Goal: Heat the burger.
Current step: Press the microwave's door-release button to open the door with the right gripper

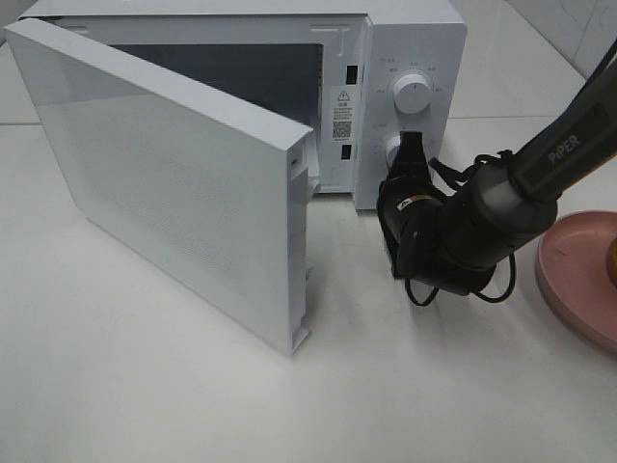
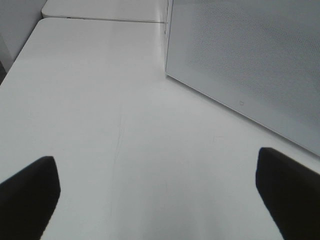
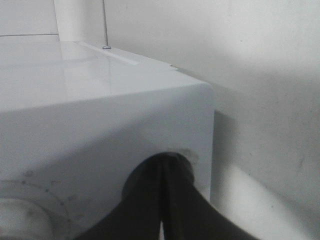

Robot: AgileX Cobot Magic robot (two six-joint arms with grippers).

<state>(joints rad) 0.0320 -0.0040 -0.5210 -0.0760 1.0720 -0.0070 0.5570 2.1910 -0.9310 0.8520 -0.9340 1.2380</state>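
Only a golden-brown sliver of the burger (image 1: 613,258) shows at the scene's right edge; it sits on the pink plate (image 1: 576,275); the rest is cut off.

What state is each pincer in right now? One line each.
Left pincer: open, nothing between its fingers.
Right pincer: shut, holding nothing, tips at the lower knob.

"PiPER" in white on the right arm (image 1: 564,149), warning-triangle sticker (image 1: 341,111) on the microwave (image 1: 419,39), print unreadable

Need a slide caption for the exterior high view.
Microwave door open; shut right end effector at the lower dial; pink plate at right.
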